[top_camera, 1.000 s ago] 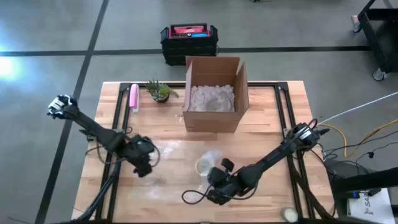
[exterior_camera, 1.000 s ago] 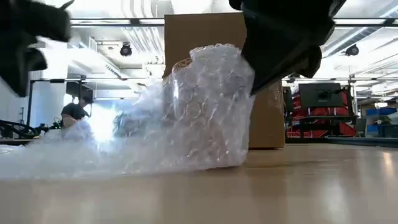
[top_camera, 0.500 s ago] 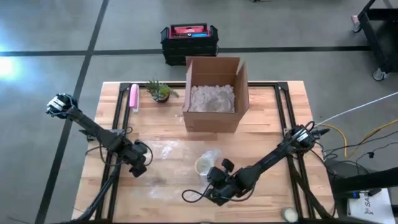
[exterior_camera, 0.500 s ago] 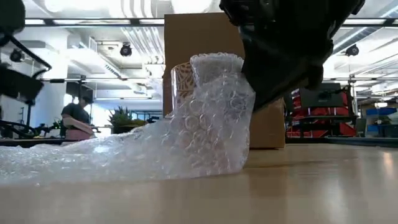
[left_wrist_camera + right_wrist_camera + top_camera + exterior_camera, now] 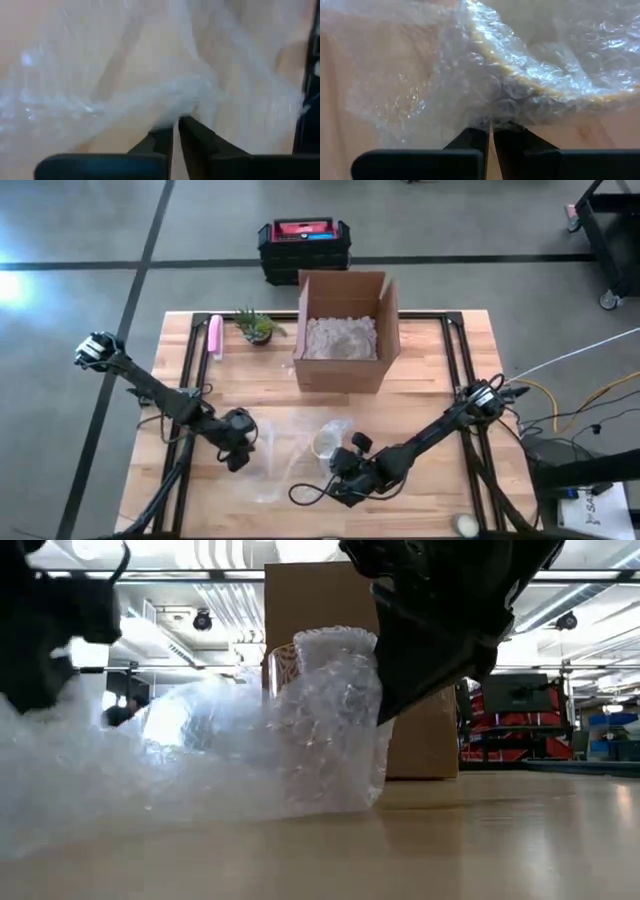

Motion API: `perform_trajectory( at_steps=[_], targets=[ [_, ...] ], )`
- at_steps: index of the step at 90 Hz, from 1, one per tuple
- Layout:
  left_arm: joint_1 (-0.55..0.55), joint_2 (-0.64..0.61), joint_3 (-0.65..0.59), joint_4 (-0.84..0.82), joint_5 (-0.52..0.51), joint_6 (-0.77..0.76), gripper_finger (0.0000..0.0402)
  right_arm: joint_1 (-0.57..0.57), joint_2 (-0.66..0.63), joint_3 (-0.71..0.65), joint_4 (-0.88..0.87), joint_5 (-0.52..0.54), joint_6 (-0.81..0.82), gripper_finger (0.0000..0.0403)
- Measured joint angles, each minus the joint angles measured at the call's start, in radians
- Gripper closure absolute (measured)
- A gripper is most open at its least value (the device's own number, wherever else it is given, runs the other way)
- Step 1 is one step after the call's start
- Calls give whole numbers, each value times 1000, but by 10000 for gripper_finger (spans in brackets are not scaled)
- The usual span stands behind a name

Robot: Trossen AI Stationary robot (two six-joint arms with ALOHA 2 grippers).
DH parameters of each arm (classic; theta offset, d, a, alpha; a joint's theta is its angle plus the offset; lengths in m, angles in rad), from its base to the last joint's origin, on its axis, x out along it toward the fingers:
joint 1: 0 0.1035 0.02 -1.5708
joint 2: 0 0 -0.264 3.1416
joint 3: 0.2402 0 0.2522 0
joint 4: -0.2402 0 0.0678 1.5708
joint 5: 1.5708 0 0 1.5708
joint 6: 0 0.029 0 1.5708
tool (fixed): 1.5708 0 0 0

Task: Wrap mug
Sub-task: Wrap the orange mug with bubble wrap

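The desk (image 5: 420, 395) is carrying a cardboard box (image 5: 343, 330) at its back. The bubble wrap (image 5: 285, 450) is lying near the front, draping around the mug (image 5: 327, 444) standing upright at its right end. The left end effector (image 5: 240, 452) is pinching the wrap's left part; the right end effector (image 5: 338, 475) is pinching wrap beside the mug.

The clear bubble-wrap sheet (image 5: 200, 760) is thin glossy plastic with a rough bubbled texture. The pale planked tabletop (image 5: 440, 395) is smooth wood with a satin sheen. The brown open box (image 5: 345, 330) is matt cardboard. The dark fingers (image 5: 470, 142) are matt.
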Motion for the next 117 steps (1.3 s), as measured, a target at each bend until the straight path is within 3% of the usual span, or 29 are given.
perform_trajectory(
  at_steps=[18, 35, 45, 55, 67, 80, 93, 102, 117],
  targets=[
    [4, 33, 147, 134, -98, 203, 399, -3, 0, 0, 14, 1, -14, 395],
    [60, 146, 288, 202, -109, 457, 400, -8, -1, 0, 23, 2, -15, 394],
    [117, 275, 372, 257, -60, 586, 401, -11, -1, 0, 36, 0, -32, 395],
    [169, 437, 466, 285, 53, 640, 401, -11, -2, 0, 40, -1, -38, 394],
    [184, 552, 606, 98, 49, 667, 401, -11, -2, 0, 38, -4, -40, 394],
    [153, 565, 776, -314, -139, 696, 400, -11, -2, 0, 37, -7, -39, 394],
    [103, 520, 884, -693, -326, 588, 401, -12, -2, 0, 37, -8, -39, 394],
    [81, 463, 899, -887, -370, 452, 400, -13, -2, -1, 39, -8, -39, 394],
    [72, 330, 836, -1004, -361, 247, 383, -12, -2, -2, 39, -2, -38, 394]
  ],
)
